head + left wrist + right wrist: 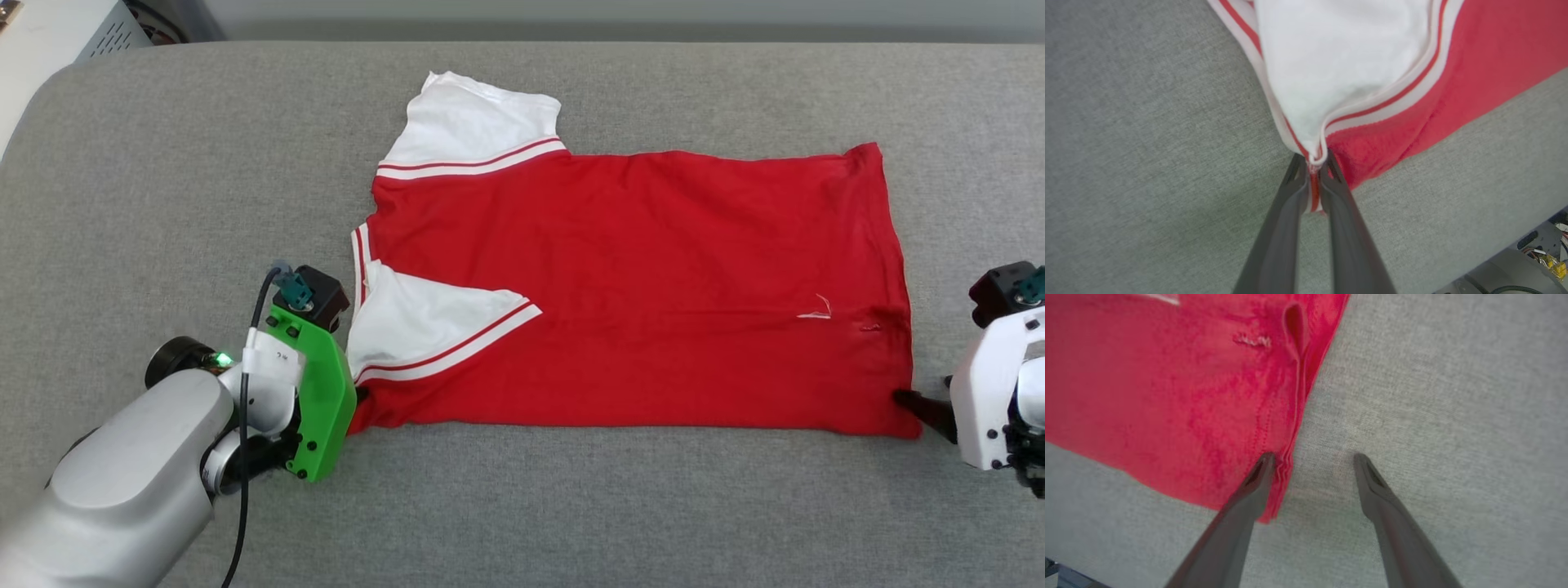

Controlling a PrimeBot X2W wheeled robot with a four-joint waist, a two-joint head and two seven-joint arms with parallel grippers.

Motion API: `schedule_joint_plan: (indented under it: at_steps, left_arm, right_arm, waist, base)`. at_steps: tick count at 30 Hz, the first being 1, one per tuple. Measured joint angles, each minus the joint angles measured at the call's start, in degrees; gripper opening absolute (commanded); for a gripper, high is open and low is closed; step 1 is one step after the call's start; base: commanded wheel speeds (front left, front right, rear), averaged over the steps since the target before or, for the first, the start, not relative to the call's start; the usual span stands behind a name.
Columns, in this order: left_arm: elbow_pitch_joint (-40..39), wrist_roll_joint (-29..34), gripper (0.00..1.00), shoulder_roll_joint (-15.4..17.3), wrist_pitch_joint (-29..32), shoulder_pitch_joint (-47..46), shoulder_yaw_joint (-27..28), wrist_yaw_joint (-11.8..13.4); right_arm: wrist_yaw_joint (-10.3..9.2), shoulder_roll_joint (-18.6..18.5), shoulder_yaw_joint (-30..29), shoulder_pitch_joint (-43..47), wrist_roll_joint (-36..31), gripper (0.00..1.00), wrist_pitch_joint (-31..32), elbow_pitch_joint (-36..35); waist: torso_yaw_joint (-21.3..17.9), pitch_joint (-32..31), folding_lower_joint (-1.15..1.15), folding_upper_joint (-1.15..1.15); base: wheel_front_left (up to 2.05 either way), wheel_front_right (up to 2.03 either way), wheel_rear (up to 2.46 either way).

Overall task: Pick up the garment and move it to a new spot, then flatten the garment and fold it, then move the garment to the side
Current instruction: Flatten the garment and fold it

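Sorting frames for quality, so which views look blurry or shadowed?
Head view: sharp, evenly lit garment. Left wrist view: white sleeve washed out, soft shadow beside the left tool. Right wrist view: blurriest, garment weave smeared near the right tool.

The garment (637,286) is soft matt cloth; its red body looks faintly fuzzy close up (almost fleecy in the wrist views), and the white sleeve (424,314) is a smoother knit with ribbed striped trim. The grey surface (571,506) beneath is coarse woven fabric, matt. The left gripper (1312,161) has smooth dark fingers with a dull sheen, a glossy green plastic housing (322,392) and a satin silver forearm (131,482). The right gripper (1312,457) has a white plastic shell (984,392)
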Motion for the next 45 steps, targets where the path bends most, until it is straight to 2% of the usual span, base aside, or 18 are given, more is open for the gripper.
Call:
schedule_joint_plan:
  at_steps: [2, 8, 9, 10, 11, 16, 24, 30, 33, 38, 42, 45]
  left_arm:
    - [-0.2, 0.0, 0.0, 0.0, -0.1, 0.0, 0.0, 0.2]
    - [-0.1, 0.1, 0.0, 0.0, -1.2, 0.0, 0.0, 0.2]
    - [0.0, 0.1, 0.0, 0.0, -1.2, 0.0, 0.0, 0.2]
    - [0.2, 0.0, 0.0, 0.0, -1.4, 0.1, -0.1, 0.2]
    - [0.5, -0.2, 0.0, 0.0, -1.7, 0.3, 0.0, 0.2]
    - [1.1, -1.7, 0.0, 0.1, -2.2, 2.4, 0.0, 0.2]
    - [-3.6, -5.2, 0.0, 3.4, -1.3, 5.4, 1.0, 0.3]
    - [-9.4, -5.6, 0.0, 6.0, -0.2, 8.3, 0.6, 1.6]
    - [-10.1, -5.5, 0.0, 6.0, -0.3, 9.8, -0.1, 2.7]
    - [-7.2, -4.2, 0.0, 5.0, -1.5, 10.2, -1.0, 3.1]
    - [-3.1, -3.8, 0.0, 3.0, -3.0, 10.0, -1.3, 2.8]
    - [-1.4, -3.5, 0.0, 2.6, -4.2, 9.5, -1.2, 1.9]
  right_arm:
    - [-0.03, 1.2, 0.0, 0.3, 0.6, 1.0, -0.5, 1.8]
    - [-0.07, 1.7, 0.7, 0.5, 1.0, 1.0, -2.8, 4.4]
    - [-0.07, 1.7, 0.9, 0.5, 1.1, 0.44, -3.3, 4.4]
    - [-0.07, 1.7, 1.2, 0.5, 1.2, 0.15, -4.2, 4.5]
    - [-0.07, 1.7, 1.5, 0.5, 1.5, 0.0, -5.0, 4.5]
    - [-0.07, 1.7, 2.6, 1.4, 3.8, 0.0, -8.6, 3.0]
    - [0.0, -4.1, 1.2, 6.4, 6.1, 0.0, -10.0, -4.5]
    - [0.0, -6.9, -2.2, 10.8, 7.2, 0.0, -8.3, -9.8]
    - [0.0, -6.2, -3.6, 12.5, 7.3, 0.0, -6.8, -10.2]
    - [0.0, -2.9, -4.3, 12.8, 6.1, 0.0, -4.9, -7.6]
    - [0.0, 0.2, -4.1, 12.7, 4.4, 0.0, -5.0, -3.4]
    - [0.02, 1.1, -4.3, 12.2, 3.8, 0.0, -6.4, -1.9]
  waist:
    - [0.3, 0.6, 0.0, 0.0]
    - [0.7, 1.8, 0.0, 0.0]
    - [0.7, 1.7, 0.0, 0.0]
    - [0.6, 1.5, 0.0, 0.0]
    - [0.5, 1.2, 0.0, 0.0]
    - [0.0, -1.2, 0.0, 0.0]
    - [-0.5, -6.7, 0.0, 0.0]
    - [-0.9, -8.9, 0.0, 0.0]
    - [-1.1, -8.3, 0.0, 0.0]
    - [-1.4, -5.8, 0.0, 0.0]
    - [-1.5, -3.7, 0.0, 0.0]
    - [-1.4, -2.7, 0.0, 0.0]
  base:
    - [0.0, 0.0, 0.0]
    - [0.0, 0.0, 0.0]
    - [0.0, 0.0, 0.0]
    - [0.0, 0.0, 0.0]
    - [0.0, 0.0, 0.0]
    - [0.0, 0.0, 0.0]
    - [0.0, 0.0, 0.0]
    - [0.0, 0.0, 0.0]
    - [0.0, 0.0, 0.0]
    - [0.0, 0.0, 0.0]
    - [0.0, 0.0, 0.0]
    - [0.0, 0.0, 0.0]
